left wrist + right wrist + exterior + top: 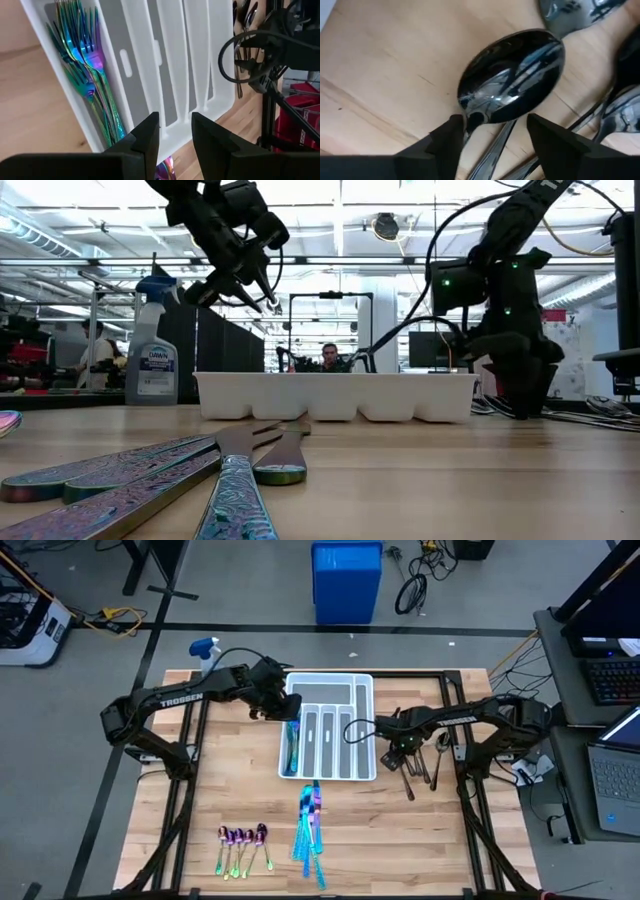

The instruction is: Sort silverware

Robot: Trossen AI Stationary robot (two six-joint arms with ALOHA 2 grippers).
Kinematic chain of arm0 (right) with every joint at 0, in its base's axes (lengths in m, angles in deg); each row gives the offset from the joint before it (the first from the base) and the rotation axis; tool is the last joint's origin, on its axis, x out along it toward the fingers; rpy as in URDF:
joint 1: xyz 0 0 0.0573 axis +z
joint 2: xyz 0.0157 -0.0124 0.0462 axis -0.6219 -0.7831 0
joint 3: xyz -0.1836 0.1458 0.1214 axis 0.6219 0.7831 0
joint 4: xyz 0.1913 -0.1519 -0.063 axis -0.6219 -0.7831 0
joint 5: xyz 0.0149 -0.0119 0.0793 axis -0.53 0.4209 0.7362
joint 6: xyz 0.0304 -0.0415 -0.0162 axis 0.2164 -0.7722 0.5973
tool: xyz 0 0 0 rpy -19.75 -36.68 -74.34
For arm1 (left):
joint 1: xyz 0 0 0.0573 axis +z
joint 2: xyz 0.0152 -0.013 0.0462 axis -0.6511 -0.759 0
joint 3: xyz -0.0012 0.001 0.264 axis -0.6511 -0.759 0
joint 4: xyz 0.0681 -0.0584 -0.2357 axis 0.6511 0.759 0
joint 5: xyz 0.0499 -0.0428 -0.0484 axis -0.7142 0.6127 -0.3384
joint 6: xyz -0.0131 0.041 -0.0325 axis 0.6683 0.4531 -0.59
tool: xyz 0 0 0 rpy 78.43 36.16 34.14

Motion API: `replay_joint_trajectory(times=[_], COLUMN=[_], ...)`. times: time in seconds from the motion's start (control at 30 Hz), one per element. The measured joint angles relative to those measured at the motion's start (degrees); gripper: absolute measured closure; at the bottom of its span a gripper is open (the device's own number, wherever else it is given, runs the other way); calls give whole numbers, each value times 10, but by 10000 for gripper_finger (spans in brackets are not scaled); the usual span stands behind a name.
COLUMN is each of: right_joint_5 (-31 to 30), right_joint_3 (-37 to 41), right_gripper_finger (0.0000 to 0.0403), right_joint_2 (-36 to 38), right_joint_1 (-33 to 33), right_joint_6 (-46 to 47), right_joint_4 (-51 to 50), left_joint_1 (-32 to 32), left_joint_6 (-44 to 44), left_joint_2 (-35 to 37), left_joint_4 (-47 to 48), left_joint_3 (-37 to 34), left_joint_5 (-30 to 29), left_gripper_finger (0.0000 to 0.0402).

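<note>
You are looking at two matte black arms, the left arm point(175, 700) and the right arm point(470, 718), each built of slim tubular links with bulkier joint housings and white "TROSSEN" lettering along the forearm. A black cable point(362, 730) loops loosely off the right arm's wrist, where small green lights point(452, 281) glow on the dark housing, and a similar thin cable arcs over the left arm's wrist. Each arm's fingers point(146, 137) are flat, dark, squared-off plastic blades with plain angular edges, seen up close from your wrist cameras.
</note>
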Motion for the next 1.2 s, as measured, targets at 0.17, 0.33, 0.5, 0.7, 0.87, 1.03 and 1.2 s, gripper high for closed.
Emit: replay_joint_trajectory(times=[0.17, 0.33, 0.5, 0.7, 0.87, 1.03, 1.2], right_joint_5=[-2, 1, 2, 19, 21, 20, 20], right_joint_3=[1, 1, 1, -20, -37, -47, -65], right_gripper_finger=[275, 324, 361, 398, 401, 402, 402], right_joint_2=[10, 10, 10, 8, 8, 9, 9], right_joint_1=[0, 0, 0, 0, 1, 1, 0], right_joint_6=[21, 33, 55, 59, 80, 98, 100], right_joint_4=[2, 4, 3, -4, 0, -5, -31], left_joint_1=[0, 0, 0, 0, 0, 0, 0], left_joint_6=[0, 1, 1, 1, 2, 6, 12], left_joint_2=[0, 0, 0, 0, 0, 0, 0], left_joint_4=[0, 0, 0, -1, -1, -4, -3], left_joint_3=[0, 0, 0, 0, 0, 0, 0], left_joint_5=[-1, -2, -3, -3, -4, -4, -4], left_gripper_finger=[303, 303, 303, 303, 303, 303, 303])
